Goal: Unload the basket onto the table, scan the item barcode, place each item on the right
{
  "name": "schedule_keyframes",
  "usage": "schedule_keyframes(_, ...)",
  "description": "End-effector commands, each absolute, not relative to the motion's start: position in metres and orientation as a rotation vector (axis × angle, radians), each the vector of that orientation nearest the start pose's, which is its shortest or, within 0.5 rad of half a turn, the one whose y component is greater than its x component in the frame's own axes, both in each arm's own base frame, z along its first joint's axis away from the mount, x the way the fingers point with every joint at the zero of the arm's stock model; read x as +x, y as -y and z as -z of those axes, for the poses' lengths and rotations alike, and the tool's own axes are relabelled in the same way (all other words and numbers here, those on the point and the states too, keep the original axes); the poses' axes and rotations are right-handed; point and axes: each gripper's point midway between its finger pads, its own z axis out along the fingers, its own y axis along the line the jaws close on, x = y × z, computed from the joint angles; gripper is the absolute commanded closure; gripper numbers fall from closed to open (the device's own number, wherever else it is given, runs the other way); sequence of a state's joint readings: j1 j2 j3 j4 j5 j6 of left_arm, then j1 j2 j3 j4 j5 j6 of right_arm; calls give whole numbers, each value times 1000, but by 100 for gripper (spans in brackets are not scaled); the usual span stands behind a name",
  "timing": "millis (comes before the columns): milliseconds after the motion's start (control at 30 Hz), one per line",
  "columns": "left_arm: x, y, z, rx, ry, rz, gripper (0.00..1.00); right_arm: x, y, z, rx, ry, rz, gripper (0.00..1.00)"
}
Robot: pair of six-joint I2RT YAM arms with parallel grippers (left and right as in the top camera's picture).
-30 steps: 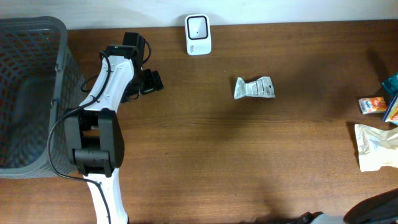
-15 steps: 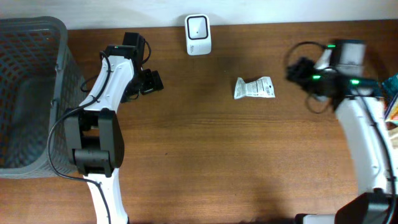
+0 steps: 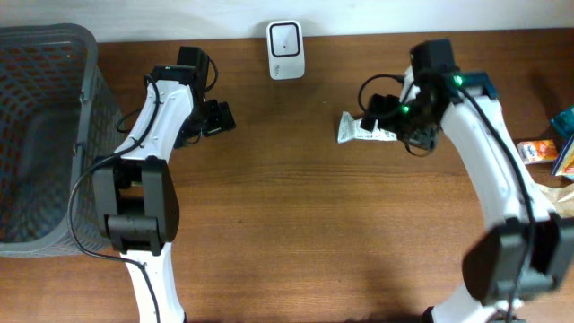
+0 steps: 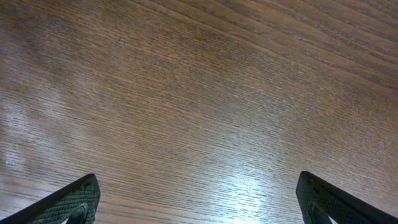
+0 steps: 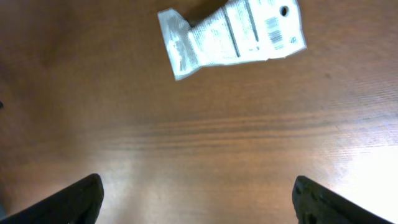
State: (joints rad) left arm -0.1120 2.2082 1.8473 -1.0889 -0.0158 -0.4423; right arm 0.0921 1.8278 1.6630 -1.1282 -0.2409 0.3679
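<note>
Item 1, white packet (image 3: pixel 359 128): lies flat on the wooden table (image 3: pixel 296 224), right of centre, below and to the right of the scanner. Same spot and same angle as a second ago. The right wrist view shows it printed side up, a small barcode (image 5: pixel 272 25) near one end, with bare wood between it and the fingertips

Item 2, right gripper (image 5: pixel 198 202): jaws spread wide, nothing between them, the tabletop and the white packet below. A second ago this arm was barely in the overhead picture, a dark sliver at the bottom right corner; half a second ago it stood to the right of the packet; now it reaches over the packet's right end and covers part of it from above

Item 3, left gripper (image 4: pixel 198 202): jaws wide apart over bare wood, holding nothing. The left arm is bent near the basket exactly as in both earlier pictures

Item 4, scanner (image 3: pixel 286 39): small white unit at the far edge of the table, between the two arms, well apart from the packet. Not moved

Item 5, grey mesh basket (image 3: pixel 45 135): at the left end of the table, beside the left arm. Not moved

Item 6, orange packet (image 3: pixel 536 151) and a blue item (image 3: pixel 565 135): at the right edge of the table, as before, now just beyond the right arm
</note>
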Motion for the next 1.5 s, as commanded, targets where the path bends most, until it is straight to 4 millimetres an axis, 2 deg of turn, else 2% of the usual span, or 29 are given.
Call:
schedule_keyframes(0,455,49,-63,-487,-2955,27,1,423,-102,-165,231,-2855,-589,1)
schedule_keyframes(67,455,49,-63,-486,-2955,27,1,442,-118,-179,177,-2751,-725,1)
schedule_keyframes(133,455,49,-63,-487,-2955,27,1,458,-124,-187,214,-2673,-780,0)
schedule_keyframes(200,455,49,-63,-486,-2955,27,1,470,-121,-187,292,-2634,-748,13)
schedule_keyframes(233,455,49,-63,-486,-2955,27,1,474,-114,-184,402,-2630,-710,13)
schedule_keyframes(367,455,49,-63,-487,-2955,27,1,479,-85,-159,945,-2583,-556,13)
schedule_keyframes(467,455,49,-63,-486,-2955,27,1,482,-76,-138,1139,-2551,-495,13)
schedule_keyframes(533,455,49,-63,-487,-2956,27,1,484,-73,-120,1237,-2545,-464,22)
schedule_keyframes(600,455,49,-63,-486,-2955,27,1,484,-73,-99,1335,-2549,-447,24)
schedule_keyframes(733,455,49,-63,-487,-2956,27,1,481,-79,-68,1380,-2606,-419,24)
schedule_keyframes(900,455,49,-63,-487,-2956,27,1,475,-93,-41,1412,-2654,-378,24)
schedule_keyframes(1067,455,49,-63,-486,-2955,27,1,472,-88,-33,1430,-2647,-306,24)
schedule_keyframes(1200,455,49,-63,-487,-2956,27,1,465,-71,-26,1463,-2625,-151,24)
schedule_keyframes(1467,455,49,-63,-486,-2955,27,1,453,-68,-17,1485,-2667,-93,24)
